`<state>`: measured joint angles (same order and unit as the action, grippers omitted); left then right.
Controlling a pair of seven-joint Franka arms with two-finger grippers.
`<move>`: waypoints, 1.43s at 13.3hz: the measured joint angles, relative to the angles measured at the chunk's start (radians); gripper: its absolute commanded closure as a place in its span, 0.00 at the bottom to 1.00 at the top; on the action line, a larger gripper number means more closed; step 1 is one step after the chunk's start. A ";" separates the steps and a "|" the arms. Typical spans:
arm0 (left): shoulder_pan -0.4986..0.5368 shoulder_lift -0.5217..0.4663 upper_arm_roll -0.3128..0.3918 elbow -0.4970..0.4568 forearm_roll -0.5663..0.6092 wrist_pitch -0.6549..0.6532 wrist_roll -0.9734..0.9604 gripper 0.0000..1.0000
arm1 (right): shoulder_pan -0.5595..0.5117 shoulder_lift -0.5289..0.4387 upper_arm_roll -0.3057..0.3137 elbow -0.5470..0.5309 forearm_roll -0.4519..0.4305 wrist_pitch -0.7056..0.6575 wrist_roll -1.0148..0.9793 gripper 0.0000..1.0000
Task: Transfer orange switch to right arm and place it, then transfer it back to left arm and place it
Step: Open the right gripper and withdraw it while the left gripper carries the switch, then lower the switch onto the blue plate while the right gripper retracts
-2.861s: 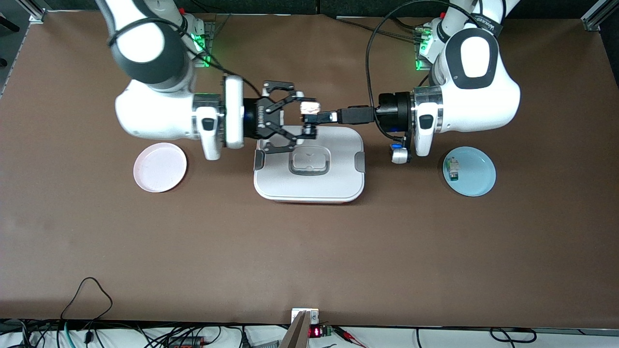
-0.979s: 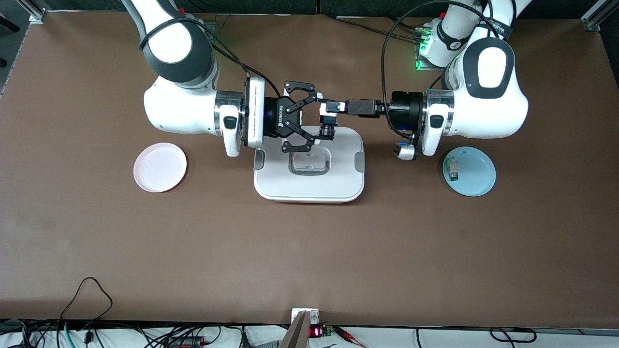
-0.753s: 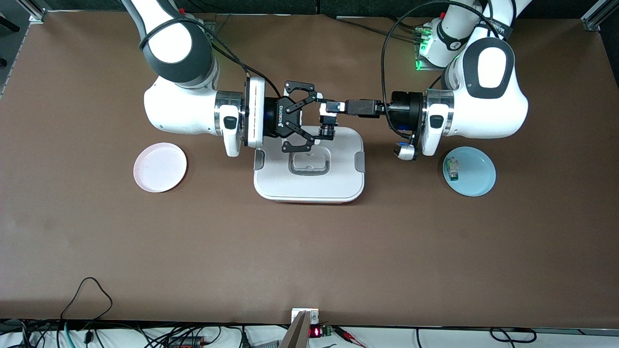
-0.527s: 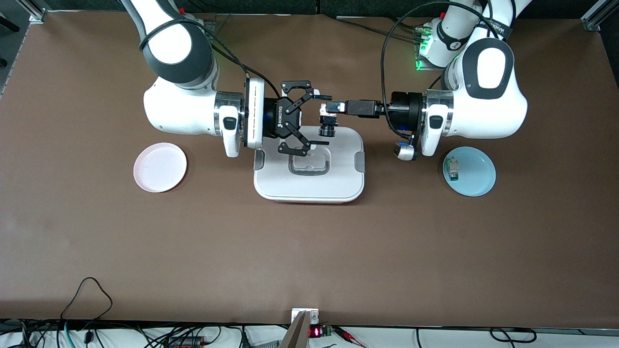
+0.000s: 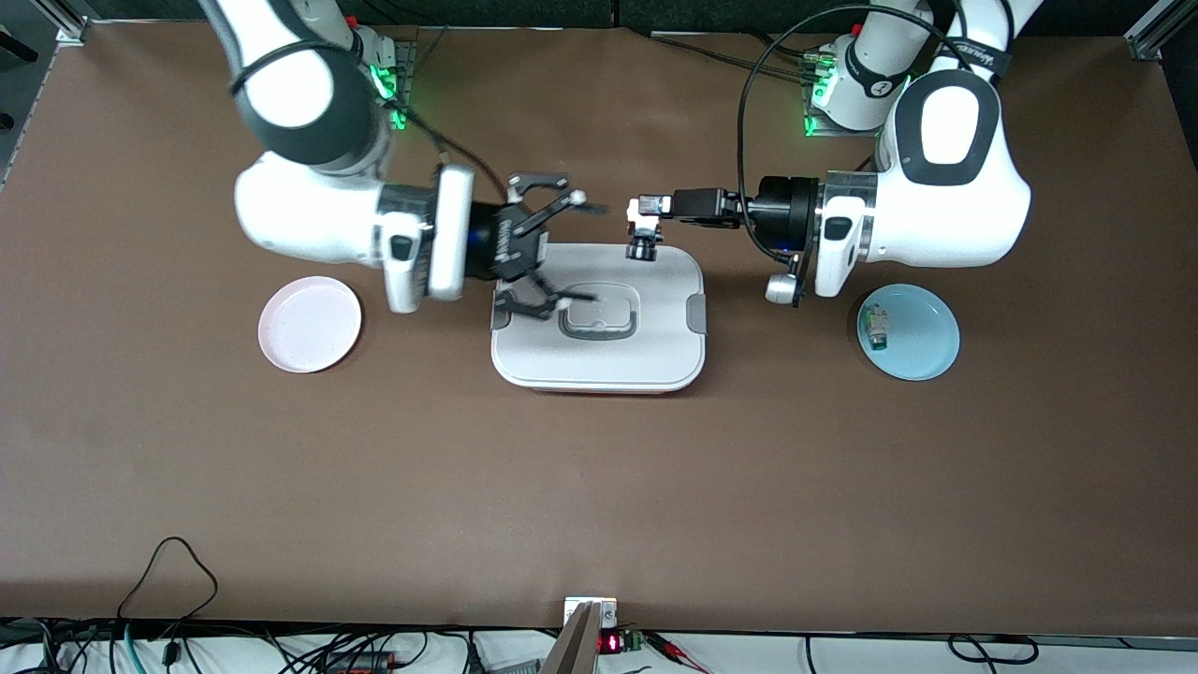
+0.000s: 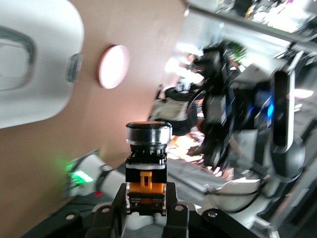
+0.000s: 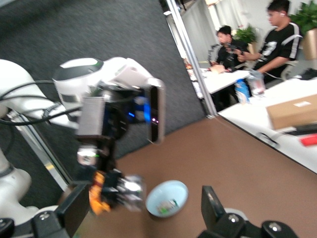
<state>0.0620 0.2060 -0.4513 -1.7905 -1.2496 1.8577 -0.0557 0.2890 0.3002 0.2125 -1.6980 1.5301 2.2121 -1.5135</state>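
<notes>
Nearest the front camera on the brown surface [image 5: 599, 487] stands the box [image 5: 599, 323], white with grey side latches and a grey-outlined handle recess on its lid. Toward the right arm's end of the surface, beside the box and apart from it, lies a pink plate [image 5: 310, 324]. Toward the left arm's end lies a pale blue plate [image 5: 909, 331] with a tiny white-and-green component [image 5: 877, 329] resting in it.

Above the box, the two hands face each other. The right hand [image 5: 562, 248] hangs over the box's lid at the edge toward the right arm, its fingers spread wide and released, grasping nothing; one finger is over the handle recess, the other over the bare surface just past the box's edge nearest the bases. In the right wrist view its dark fingers [image 7: 74, 210] stand well apart.

The left hand [image 5: 644, 206] is over the box's edge nearest the robots' bases, clenched on the orange switch [image 5: 642, 239]. The switch is up in the air, its round dark cap end pointing level, away from the bases. In the left wrist view the switch [image 6: 146, 168] sits between the two fingers [image 6: 171, 201], its orange tab just above them.
</notes>
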 measured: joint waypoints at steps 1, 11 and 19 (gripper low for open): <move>0.008 -0.002 0.000 0.011 0.081 -0.042 0.030 0.99 | -0.038 -0.017 -0.001 -0.025 -0.037 -0.010 0.000 0.00; 0.113 0.020 0.009 0.020 0.963 -0.302 0.857 1.00 | -0.454 -0.082 -0.007 -0.173 -0.498 -0.366 0.085 0.00; 0.178 0.077 0.012 -0.063 1.352 -0.122 1.277 1.00 | -0.496 -0.170 -0.008 -0.173 -0.901 -0.387 0.842 0.00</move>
<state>0.2402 0.2834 -0.4397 -1.8539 0.1020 1.7358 1.2210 -0.2072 0.1305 0.2048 -1.8712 0.6293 1.8249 -0.6716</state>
